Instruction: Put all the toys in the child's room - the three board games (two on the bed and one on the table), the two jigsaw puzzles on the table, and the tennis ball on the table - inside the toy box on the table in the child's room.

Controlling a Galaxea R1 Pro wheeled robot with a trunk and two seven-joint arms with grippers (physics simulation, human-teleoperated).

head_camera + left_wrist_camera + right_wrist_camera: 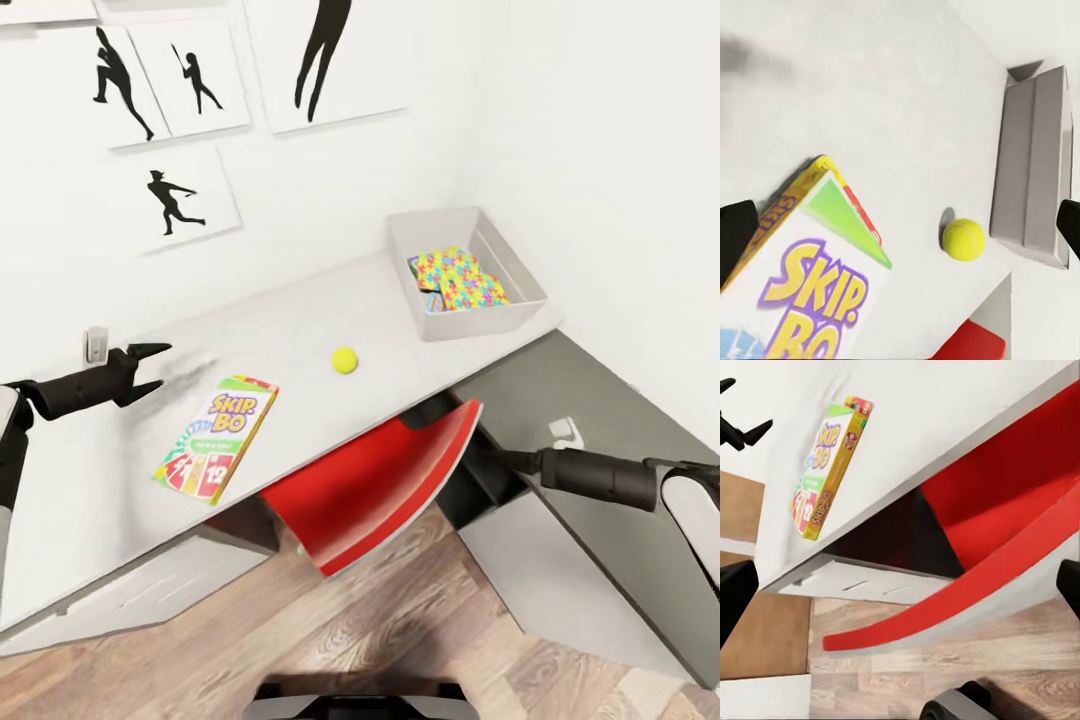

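White table (pixel 300 330) mid-frame, Skip-Bo board game (pixel 216 437) lower left, yellow tennis ball (pixel 345 360) centre, grey toy box (pixel 520 300) (jigsaw puzzles (pixel 458 280) inside) upper right, left gripper (pixel 150 368) spread and empty, right gripper (pixel 505 460) state unclear.

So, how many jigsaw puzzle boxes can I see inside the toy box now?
2. Both jigsaw puzzles lie in the toy box at the table's far right end, overlapping. Anything beneath them would be hidden.
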